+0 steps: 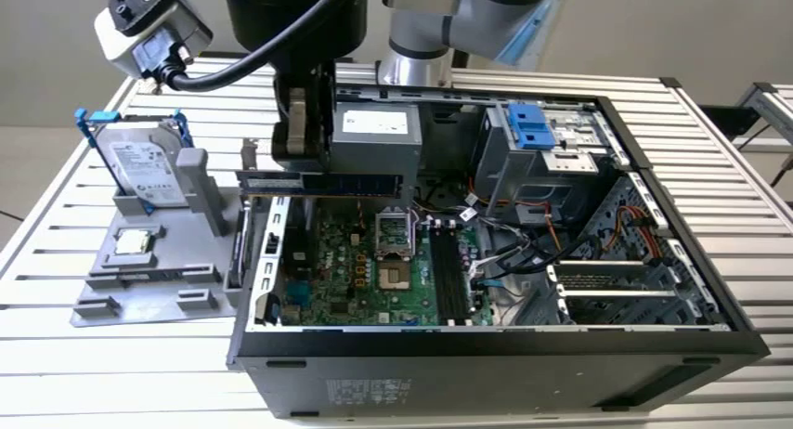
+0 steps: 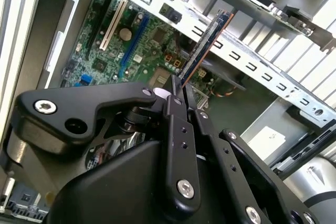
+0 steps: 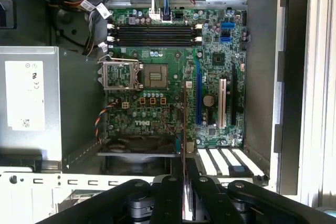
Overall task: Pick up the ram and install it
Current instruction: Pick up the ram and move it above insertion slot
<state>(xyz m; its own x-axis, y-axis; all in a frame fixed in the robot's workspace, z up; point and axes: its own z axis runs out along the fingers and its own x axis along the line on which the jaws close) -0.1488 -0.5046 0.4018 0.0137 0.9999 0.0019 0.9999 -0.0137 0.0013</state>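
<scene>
Ram sits clamped in the tool, held level above the open case, toward the exterior view's left of the motherboard. Pickup looks done. It is not yet seated: the black slots lie empty.

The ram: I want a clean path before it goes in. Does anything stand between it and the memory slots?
Nothing visible does. The gripper holds the ram above the open case, and the black memory slots lie bare on the board. Cables bunch beside the slots, not across them.
</scene>
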